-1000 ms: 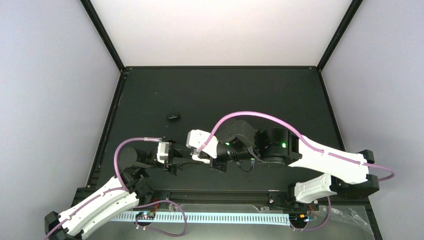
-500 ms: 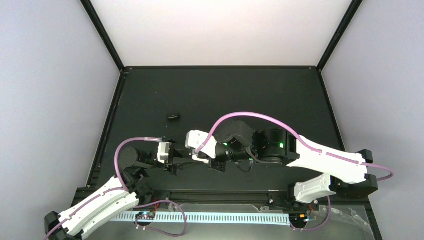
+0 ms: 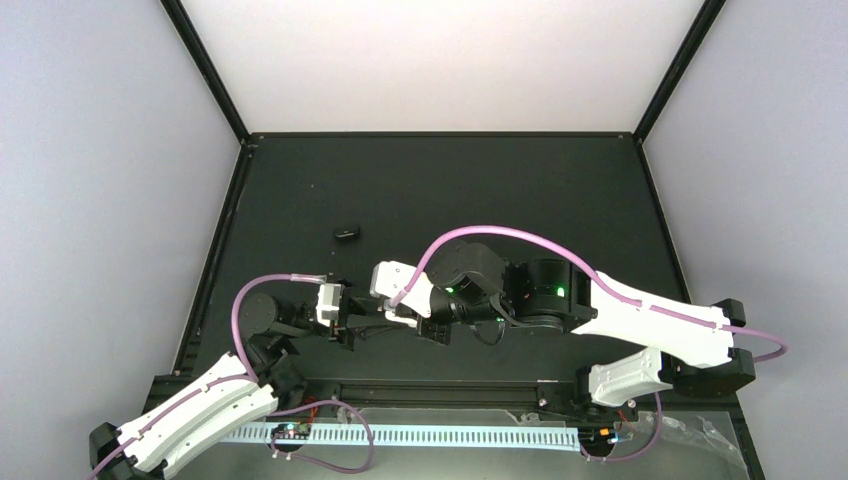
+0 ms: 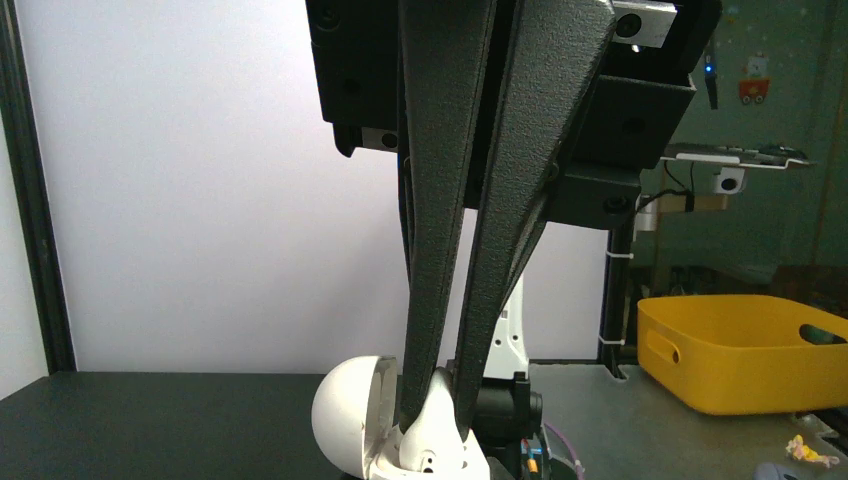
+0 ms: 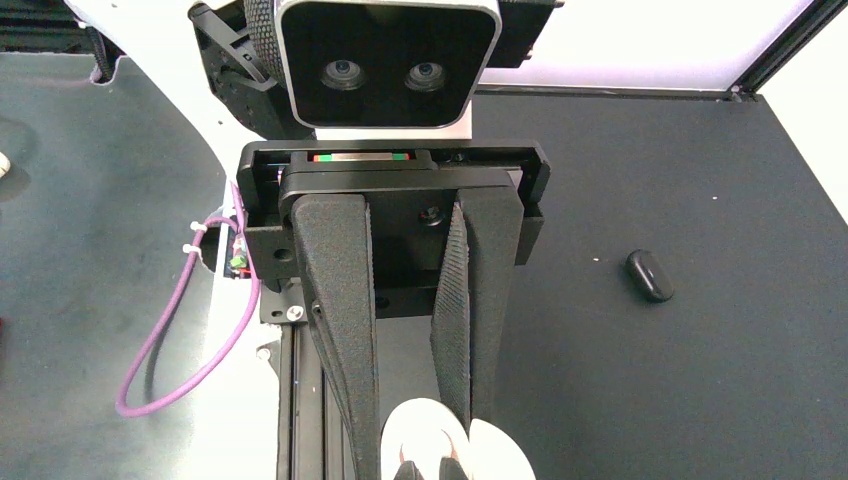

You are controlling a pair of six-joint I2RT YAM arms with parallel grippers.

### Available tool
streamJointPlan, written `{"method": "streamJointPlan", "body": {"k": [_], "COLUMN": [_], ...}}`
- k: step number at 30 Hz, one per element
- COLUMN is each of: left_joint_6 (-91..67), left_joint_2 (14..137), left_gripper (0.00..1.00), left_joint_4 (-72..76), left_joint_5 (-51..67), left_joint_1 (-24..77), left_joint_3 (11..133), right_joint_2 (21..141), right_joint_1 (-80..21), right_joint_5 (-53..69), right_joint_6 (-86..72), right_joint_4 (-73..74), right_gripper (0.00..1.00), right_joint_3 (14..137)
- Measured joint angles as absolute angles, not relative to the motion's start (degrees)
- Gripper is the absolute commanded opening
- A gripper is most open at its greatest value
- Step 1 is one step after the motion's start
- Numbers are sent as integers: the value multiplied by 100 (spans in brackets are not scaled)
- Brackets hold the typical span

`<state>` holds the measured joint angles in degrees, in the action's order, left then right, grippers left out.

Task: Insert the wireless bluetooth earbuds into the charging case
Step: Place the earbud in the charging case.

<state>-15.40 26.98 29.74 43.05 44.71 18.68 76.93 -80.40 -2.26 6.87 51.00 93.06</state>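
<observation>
Over the black table [image 3: 480, 190], near its front edge, the left gripper [image 3: 380, 321] is clamping narrowly on the open white charging case [image 4: 345, 415]. The right gripper [image 3: 415, 325] is reaching down onto it with jaws nearly together, though I cannot tell its grip; one black pill-shaped object is lying well apart

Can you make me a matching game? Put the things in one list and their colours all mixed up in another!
Things:
1. charging case
2. loose pill-shaped object
3. bin
4. cable

Colours:
A. yellow
B. white
C. purple
D. black

Pairs: 1-B, 2-D, 3-A, 4-C
</observation>
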Motion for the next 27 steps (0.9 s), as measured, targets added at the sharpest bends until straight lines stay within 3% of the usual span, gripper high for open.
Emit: {"method": "streamJointPlan", "body": {"k": [27], "left_joint_6": [-1540], "left_joint_2": [2700], "left_gripper": [2], "left_joint_4": [2943], "left_joint_5": [4309], "left_joint_1": [4471], "left_joint_3": [1868], "right_joint_2": [7693], "right_joint_1": [-8040], "right_joint_5": [-231], "right_joint_6": [825], "right_joint_4": [5168], "right_gripper": [1], "right_joint_3": [9308]}}
